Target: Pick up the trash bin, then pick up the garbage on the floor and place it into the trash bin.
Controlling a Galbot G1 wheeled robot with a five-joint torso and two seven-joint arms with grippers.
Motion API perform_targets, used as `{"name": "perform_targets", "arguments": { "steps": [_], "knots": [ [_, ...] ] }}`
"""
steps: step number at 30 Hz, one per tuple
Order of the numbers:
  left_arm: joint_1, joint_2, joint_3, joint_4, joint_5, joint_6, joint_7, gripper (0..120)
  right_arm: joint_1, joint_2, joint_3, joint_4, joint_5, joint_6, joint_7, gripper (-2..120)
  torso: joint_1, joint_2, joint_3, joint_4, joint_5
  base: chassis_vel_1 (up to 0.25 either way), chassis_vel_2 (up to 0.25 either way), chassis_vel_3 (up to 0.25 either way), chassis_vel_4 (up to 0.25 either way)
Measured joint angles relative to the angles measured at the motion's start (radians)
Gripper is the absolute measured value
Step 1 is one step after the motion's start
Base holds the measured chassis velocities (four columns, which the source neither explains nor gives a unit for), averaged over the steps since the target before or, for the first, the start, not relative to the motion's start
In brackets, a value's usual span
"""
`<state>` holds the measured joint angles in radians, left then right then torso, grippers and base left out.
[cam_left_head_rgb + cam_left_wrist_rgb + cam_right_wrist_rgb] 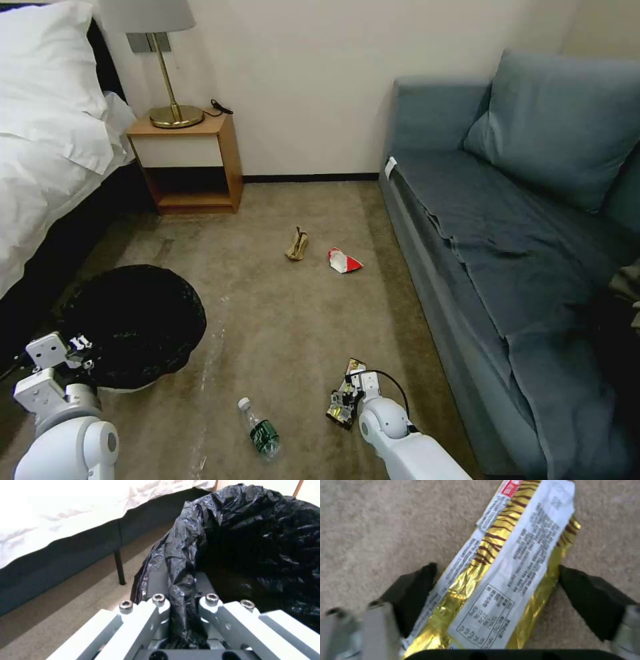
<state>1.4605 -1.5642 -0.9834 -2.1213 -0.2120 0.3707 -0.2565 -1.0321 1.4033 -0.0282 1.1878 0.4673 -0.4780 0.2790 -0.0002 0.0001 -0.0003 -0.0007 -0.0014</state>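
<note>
One trash bin point(143, 320) on the floor by the bed, left gripper point(183, 600) jaws pinching its bag-lined rim, four litter pieces: bottle point(261, 431), tan scrap point(297, 245), red-and-white carton point(344, 261), gold wrapper point(506, 562) between right gripper point(496, 592) spread jaws, arm reaching down

Gold foil wrapper point(506, 580) on carpet point(380, 525), right pincer point(496, 590) fingers straddling it

The head view looks forward and down over the floor point(300, 313) from well above. Each wrist view looks close along its own end effector: the left point(181, 605) at the trash bin point(253, 542), the right point(496, 590) at the gold foil wrapper point(506, 562); the head view shares both.
</note>
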Motion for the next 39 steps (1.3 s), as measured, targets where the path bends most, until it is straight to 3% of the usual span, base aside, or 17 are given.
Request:
{"name": "perform_targets", "arguments": {
  "steps": [17, 22, 33, 39],
  "knots": [
    [0.016, 0.002, -0.033, 0.000, -0.014, -0.015, 0.010, 5, -0.004, 0.014, -0.005, -0.020, -0.041, 0.035, -0.002, 48, 0.000, 0.000, 0.000, 0.0003, 0.0008, 0.000, 0.000, 0.000, 0.000],
    [0.016, 0.003, -0.032, -0.001, -0.015, -0.015, 0.012, 5, -0.007, 0.011, -0.003, -0.018, -0.044, 0.039, -0.005, 38, 0.000, 0.000, 0.000, 0.0016, 0.0022, 0.000, 0.000, 0.000, 0.000],
    [0.018, -0.002, -0.019, -0.007, -0.031, -0.011, 0.004, 5, -0.021, 0.008, 0.003, -0.008, -0.060, 0.051, -0.008, 0, 0.000, 0.000, 0.000, 0.0008, 0.0018, 0.000, 0.000, 0.000, 0.000],
    [0.021, -0.005, -0.020, -0.007, -0.035, -0.011, 0.004, 5, -0.023, 0.005, 0.002, -0.001, -0.066, 0.054, -0.008, 0, 0.000, 0.000, 0.000, 0.0010, 0.0019, 0.000, 0.000, 0.000, 0.000]
  ]
}}
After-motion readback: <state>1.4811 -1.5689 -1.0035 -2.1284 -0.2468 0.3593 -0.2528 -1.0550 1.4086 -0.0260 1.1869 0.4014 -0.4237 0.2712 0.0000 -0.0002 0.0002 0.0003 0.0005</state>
